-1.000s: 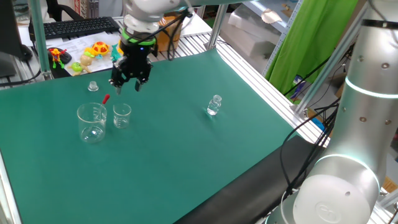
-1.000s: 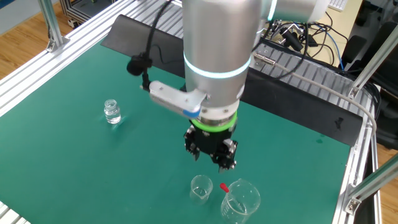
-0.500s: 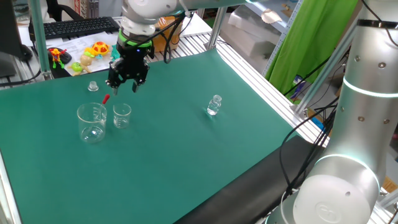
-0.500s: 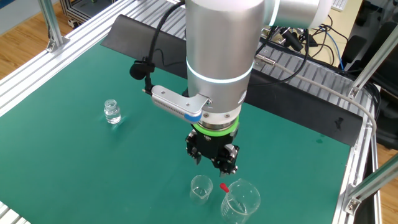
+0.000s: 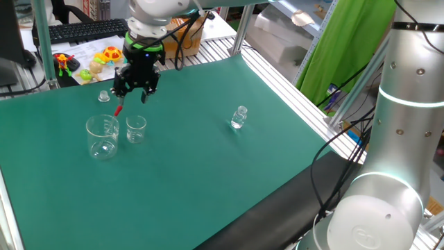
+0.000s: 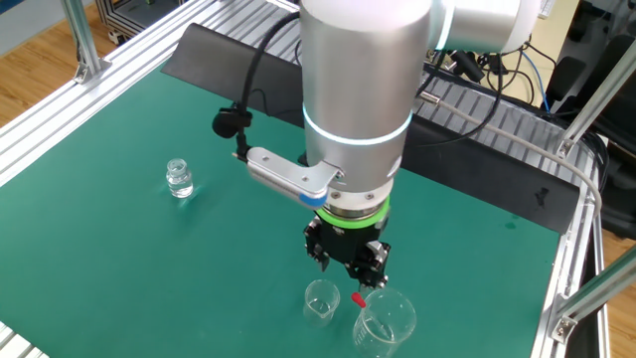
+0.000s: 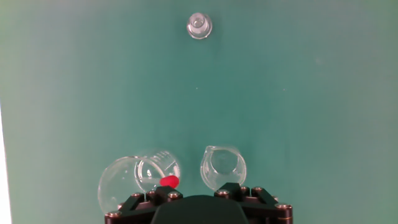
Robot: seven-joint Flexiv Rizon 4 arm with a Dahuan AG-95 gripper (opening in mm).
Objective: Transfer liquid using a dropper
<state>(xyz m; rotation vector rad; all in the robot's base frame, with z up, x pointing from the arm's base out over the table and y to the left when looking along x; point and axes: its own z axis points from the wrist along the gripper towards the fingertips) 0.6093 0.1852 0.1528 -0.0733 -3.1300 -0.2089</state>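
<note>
The dropper stands tilted in the large beaker (image 5: 103, 137), its red bulb (image 5: 118, 109) sticking out above the rim; the clear tube is hard to make out. The bulb (image 7: 169, 182) also shows in the hand view over that beaker's mouth (image 7: 127, 183). A small beaker (image 5: 136, 129) stands right beside it. My gripper (image 5: 130, 95) hangs just above and behind the bulb, fingers apart and holding nothing. In the other fixed view the gripper (image 6: 348, 268) hovers right over the bulb (image 6: 359, 298).
A small clear bottle (image 5: 239, 117) stands alone on the green mat toward the right. A small clear cap (image 5: 104, 96) lies behind the beakers. Toys and a keyboard sit beyond the table's far edge.
My gripper has moved over the table toward the large beaker and now sits above the red bulb. Its fingers keep the same spacing. The glassware has not moved.
</note>
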